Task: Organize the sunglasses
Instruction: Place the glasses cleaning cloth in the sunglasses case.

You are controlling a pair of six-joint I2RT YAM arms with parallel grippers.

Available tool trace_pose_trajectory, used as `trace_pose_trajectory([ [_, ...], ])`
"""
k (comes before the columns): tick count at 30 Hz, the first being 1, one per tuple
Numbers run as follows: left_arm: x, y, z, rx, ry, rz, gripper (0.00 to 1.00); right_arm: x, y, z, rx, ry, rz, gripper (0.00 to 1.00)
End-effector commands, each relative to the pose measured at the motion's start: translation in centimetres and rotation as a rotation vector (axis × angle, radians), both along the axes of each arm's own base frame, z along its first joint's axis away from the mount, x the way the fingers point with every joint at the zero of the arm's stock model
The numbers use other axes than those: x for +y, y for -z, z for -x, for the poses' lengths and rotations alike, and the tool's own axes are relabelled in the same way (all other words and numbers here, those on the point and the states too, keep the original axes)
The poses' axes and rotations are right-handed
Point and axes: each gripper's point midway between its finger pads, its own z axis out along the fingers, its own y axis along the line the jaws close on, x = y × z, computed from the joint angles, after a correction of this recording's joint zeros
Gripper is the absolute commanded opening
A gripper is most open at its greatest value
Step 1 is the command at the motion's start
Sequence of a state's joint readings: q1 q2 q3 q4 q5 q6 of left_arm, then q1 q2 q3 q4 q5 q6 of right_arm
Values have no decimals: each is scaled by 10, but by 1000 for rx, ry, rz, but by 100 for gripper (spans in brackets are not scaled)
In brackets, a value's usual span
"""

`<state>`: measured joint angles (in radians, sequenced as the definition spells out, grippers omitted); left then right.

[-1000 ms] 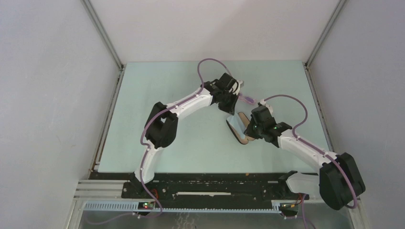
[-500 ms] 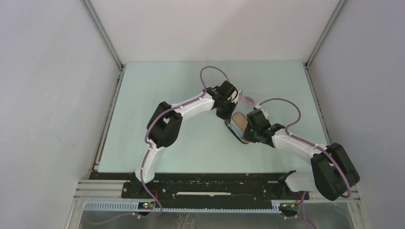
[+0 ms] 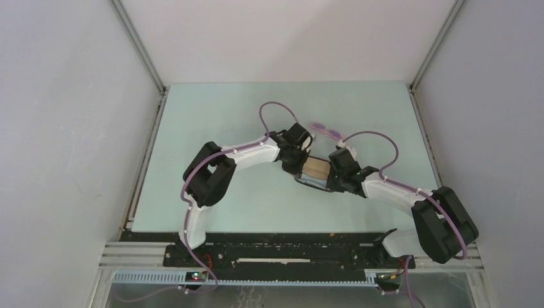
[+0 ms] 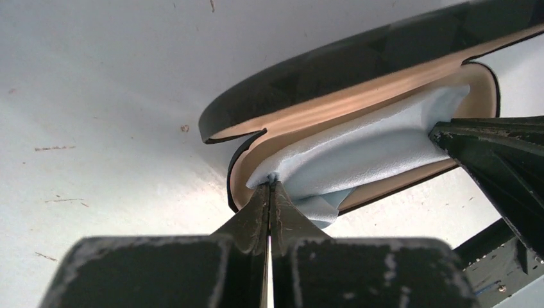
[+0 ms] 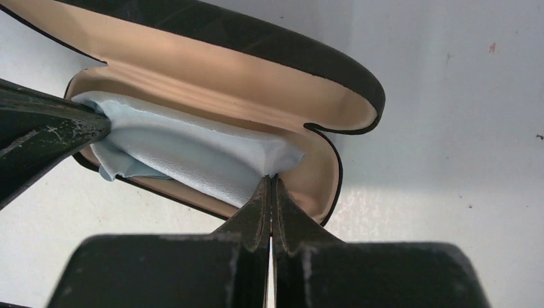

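The black case with tan lining [image 3: 315, 169] lies open at the table's middle, between both grippers. A light blue cloth [image 4: 359, 154] lies along its tray, also in the right wrist view [image 5: 192, 151]. My left gripper [image 4: 271, 186] is shut on the cloth's end at one end of the case [image 4: 333, 77]. My right gripper [image 5: 271, 179] is shut on the cloth's other end at the opposite end of the case [image 5: 212, 70]. The pink-purple sunglasses [image 3: 326, 131] lie on the table just behind the case, apart from both grippers.
The pale green table [image 3: 218, 115] is walled on the left, right and back. Each gripper's fingers show at the edge of the other's wrist view, the right one [image 4: 494, 160] and the left one [image 5: 38, 135].
Both grippers have come down over the case, bringing the cloth into its tray. The case now lies flatter between them. The sunglasses are now uncovered behind the arms.
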<state>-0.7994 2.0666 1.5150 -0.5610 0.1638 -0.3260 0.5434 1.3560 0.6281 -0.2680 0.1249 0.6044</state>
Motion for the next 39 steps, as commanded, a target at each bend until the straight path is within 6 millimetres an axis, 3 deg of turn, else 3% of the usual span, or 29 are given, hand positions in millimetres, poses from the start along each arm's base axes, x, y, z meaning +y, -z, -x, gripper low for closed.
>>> trace_pose_trajectory([
  [1, -1, -18, -7, -67, -63, 38, 0, 2, -3, -9, -62, -42, 25, 0],
  [17, -8, -18, -30, -135, -89, 25, 0, -16, 7, -16, -49, 9, 94, 0],
  [24, -6, -8, -32, -129, -90, -5, 0, -20, 10, -18, -30, 35, 115, 0],
  [28, -4, -10, -34, -140, -102, -13, 8, -23, 9, -20, -37, 53, 122, 0],
  [32, -3, -14, -36, -155, -109, -14, 10, -26, 6, -23, -53, 71, 130, 1],
  [36, 0, -19, -40, -186, -125, -17, 1, -29, 4, -26, -69, 93, 142, 0],
  [39, -4, -21, -41, -186, -120, 0, 0, -31, 4, -27, -75, 103, 146, 0],
])
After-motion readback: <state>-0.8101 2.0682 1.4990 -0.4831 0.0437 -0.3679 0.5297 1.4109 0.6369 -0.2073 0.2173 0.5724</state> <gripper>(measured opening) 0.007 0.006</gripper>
